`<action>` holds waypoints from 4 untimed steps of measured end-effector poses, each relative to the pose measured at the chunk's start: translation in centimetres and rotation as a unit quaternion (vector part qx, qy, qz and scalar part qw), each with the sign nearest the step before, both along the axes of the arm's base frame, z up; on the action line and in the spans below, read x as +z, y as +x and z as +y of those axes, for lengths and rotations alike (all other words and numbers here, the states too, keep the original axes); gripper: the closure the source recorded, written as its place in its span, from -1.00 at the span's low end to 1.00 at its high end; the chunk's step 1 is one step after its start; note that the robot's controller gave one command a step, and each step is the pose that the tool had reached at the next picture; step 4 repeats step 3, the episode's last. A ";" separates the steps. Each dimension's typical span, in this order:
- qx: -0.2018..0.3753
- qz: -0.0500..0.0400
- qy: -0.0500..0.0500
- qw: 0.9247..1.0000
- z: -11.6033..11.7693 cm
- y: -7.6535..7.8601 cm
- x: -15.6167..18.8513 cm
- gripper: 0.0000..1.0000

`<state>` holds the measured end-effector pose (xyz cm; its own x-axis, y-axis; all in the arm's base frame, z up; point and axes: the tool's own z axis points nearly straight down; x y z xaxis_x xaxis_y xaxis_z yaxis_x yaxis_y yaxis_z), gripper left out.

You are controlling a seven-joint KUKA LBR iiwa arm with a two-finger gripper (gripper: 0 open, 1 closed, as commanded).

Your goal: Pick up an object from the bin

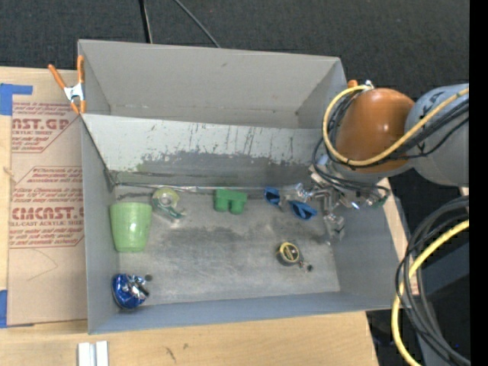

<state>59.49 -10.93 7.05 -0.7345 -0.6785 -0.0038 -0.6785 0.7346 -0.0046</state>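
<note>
A small blue thing (303,209) was seen at the right end of the bin (213,82), near the back wall, just beside the gripper (329,218), whose open or closed state could not be told.

A robotics lab or test workshop, seen from above. A grey metal bin (213,82) with scuffed walls sits on a pale wooden table (229,341) over dark carpet (305,14). An industrial robot arm (446,139) with an orange cover (370,128) and loops of yellow cable (398,292) reaches in from the right. A few odd small things lie scattered in the bin, among them a green cup (130,225) and a green block (229,200).
</note>
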 end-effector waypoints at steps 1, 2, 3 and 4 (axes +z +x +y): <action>0.273 0.004 0.002 0.962 2.5 -11.1 -0.2 -1.00; 0.272 0.002 0.001 0.962 2.5 -10.8 0.0 1.00; 0.277 0.000 -0.001 0.961 1.9 -9.8 17.2 1.00; 0.277 0.000 -0.001 0.961 1.9 -9.8 17.2 1.00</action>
